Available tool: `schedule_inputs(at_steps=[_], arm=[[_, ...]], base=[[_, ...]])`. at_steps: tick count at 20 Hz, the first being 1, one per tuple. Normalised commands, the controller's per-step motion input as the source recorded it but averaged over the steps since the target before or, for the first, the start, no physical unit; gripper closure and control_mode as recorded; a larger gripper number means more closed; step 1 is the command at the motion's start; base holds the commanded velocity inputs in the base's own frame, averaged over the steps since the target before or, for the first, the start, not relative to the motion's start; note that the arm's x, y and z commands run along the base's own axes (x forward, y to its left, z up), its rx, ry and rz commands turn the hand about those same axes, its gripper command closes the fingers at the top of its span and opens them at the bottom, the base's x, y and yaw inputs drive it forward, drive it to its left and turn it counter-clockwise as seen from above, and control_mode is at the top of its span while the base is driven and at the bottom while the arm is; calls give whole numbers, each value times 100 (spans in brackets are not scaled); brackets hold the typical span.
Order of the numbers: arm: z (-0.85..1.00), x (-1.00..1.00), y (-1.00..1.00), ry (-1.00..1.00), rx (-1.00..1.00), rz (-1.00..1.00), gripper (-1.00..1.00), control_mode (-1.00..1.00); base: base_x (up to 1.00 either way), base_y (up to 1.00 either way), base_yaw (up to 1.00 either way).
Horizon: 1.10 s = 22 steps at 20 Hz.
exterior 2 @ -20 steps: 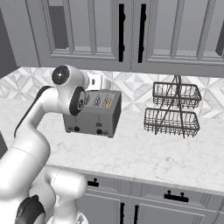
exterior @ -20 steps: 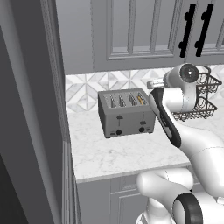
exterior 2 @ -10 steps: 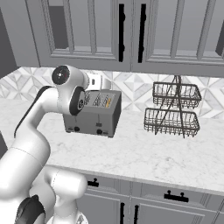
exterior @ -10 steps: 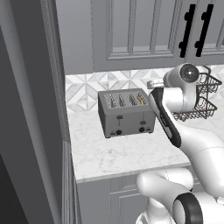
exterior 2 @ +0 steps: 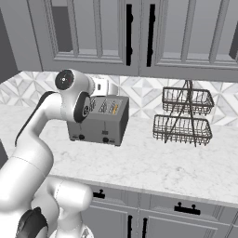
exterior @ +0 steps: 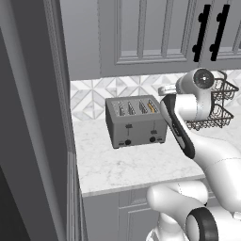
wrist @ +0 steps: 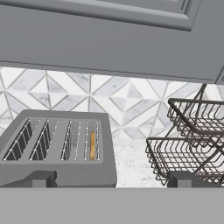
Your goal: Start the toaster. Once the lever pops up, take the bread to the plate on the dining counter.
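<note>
Toaster [wrist: 57,151]: sitting on marble counter [exterior: 136,164], below and ahead of left fingertip [wrist: 41,178]. Bread [wrist: 92,145]: standing upright in slot nearest right fingertip, showing as thin orange-tan edge. Gripper [wrist: 111,179]: hovering above toaster's near edge, fingers spread wide, gripping nothing. Wire basket rack [wrist: 194,146]: standing ahead of right fingertip, apart from toaster. Backsplash tiles [wrist: 122,103]: running behind both.

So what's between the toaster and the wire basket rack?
Nothing: bare marble counter separates the toaster from the wire basket rack, clearest in the right base view.
</note>
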Motion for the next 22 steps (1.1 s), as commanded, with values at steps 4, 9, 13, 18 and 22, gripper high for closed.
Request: schedule_inputs(at_steps=[4, 9, 13, 18, 22], arm=[[0, 0, 0, 0, 0, 0, -100, -100], [0, 0, 0, 0, 0, 0, -100, -100], [0, 0, 0, 0, 0, 0, -100, -100], [0, 0, 0, 0, 0, 0, -100, -100], [0, 0, 0, 0, 0, 0, -100, -100]], base=[[0, 0, 0], [0, 0, 0], [0, 0, 0], [0, 0, 0], [0, 0, 0]])
